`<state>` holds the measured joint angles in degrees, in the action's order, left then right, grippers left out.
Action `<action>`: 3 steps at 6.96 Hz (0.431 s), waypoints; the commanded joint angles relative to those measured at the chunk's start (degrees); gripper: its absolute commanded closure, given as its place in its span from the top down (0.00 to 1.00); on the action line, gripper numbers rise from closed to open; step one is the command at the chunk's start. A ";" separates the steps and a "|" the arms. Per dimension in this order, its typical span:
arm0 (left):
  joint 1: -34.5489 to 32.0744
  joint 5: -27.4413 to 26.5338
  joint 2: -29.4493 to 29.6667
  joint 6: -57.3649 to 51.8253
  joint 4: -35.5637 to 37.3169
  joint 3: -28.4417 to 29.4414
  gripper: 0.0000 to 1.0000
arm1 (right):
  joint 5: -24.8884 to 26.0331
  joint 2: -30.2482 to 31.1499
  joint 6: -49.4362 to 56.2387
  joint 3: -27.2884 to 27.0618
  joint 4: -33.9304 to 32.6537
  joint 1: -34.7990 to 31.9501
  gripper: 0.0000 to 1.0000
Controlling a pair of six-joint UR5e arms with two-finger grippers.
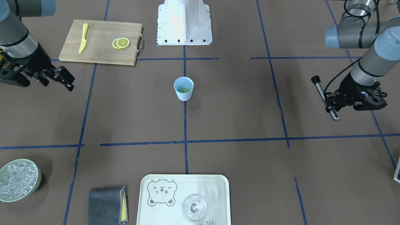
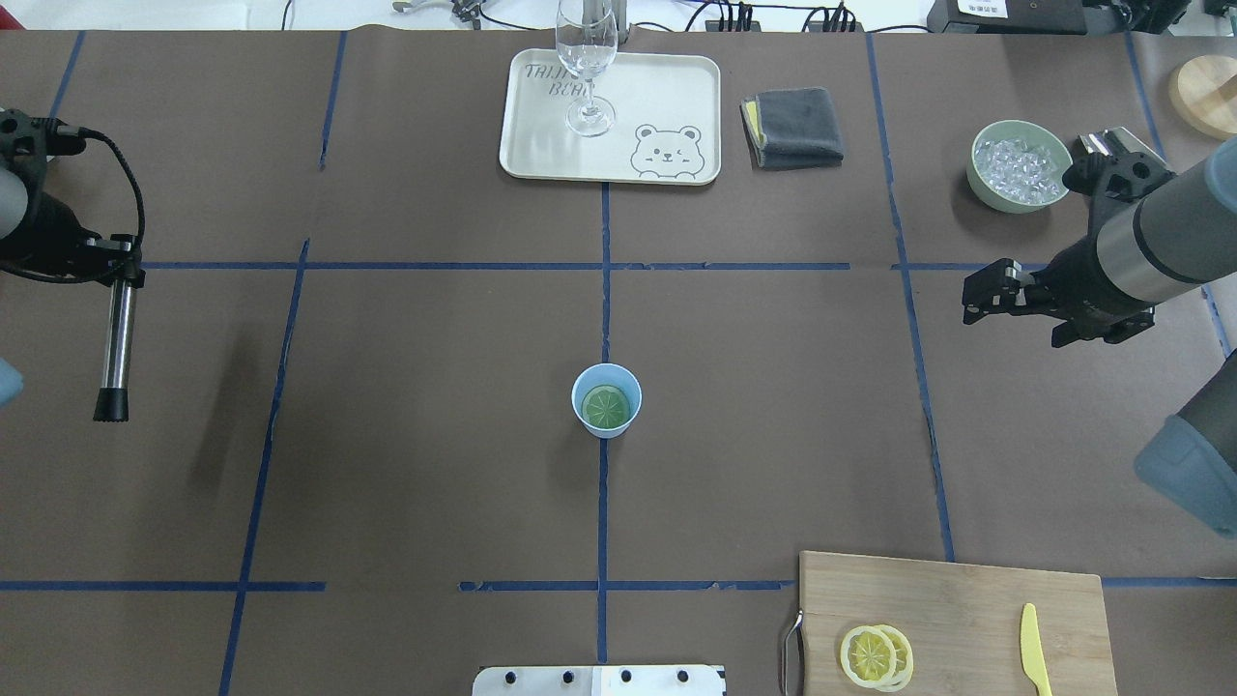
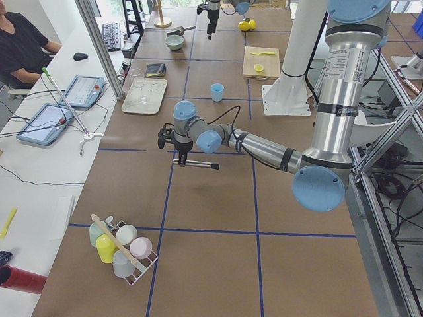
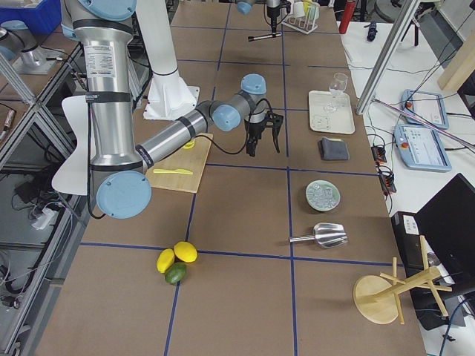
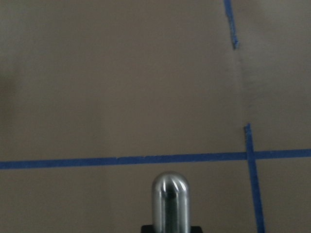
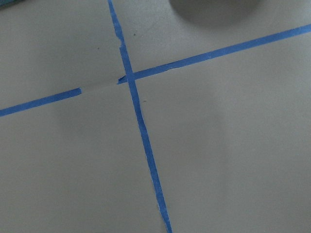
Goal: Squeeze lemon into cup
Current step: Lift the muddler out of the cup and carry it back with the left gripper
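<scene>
Lying in cup point(image 2: 578, 391), lemon point(image 2: 606, 405) far from right claw point(image 2: 984, 292), left claw point(image 1: 332, 101) gripping rod point(image 1: 320, 89)

The cup point(image 2: 606, 373) stands at the centre of the table point(image 2: 387, 435) — one lemon slice point(image 2: 606, 406) lies inside. Two more slices point(image 2: 875, 657) lie on the board point(image 2: 966, 609).

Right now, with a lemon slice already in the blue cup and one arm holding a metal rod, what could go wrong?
1. Nothing steadies the cup. It stands free on the table, and the right tool hangs open far off to the side. Pressing on the lemon slice inside could tip or slide the cup.
2. The left tool grips the metal rod near one end, so the long free part might twist in the grip under load.
</scene>
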<state>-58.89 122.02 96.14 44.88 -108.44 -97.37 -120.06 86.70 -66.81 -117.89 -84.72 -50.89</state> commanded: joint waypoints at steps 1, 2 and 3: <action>0.18 0.77 0.27 -0.32 0.16 3.93 0.00 | 0.00 0.05 -0.08 0.03 -0.01 0.00 1.00; 0.18 0.77 0.28 -0.50 0.07 3.85 0.00 | 0.00 0.05 -0.08 -0.06 -0.01 0.00 1.00; 0.27 0.68 0.36 -0.93 -0.19 3.94 0.00 | 0.00 0.05 -0.08 0.02 0.08 0.08 1.00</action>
<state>-58.70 122.73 96.41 44.36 -108.41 -93.69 -120.06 86.74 -66.87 -117.89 -84.71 -50.88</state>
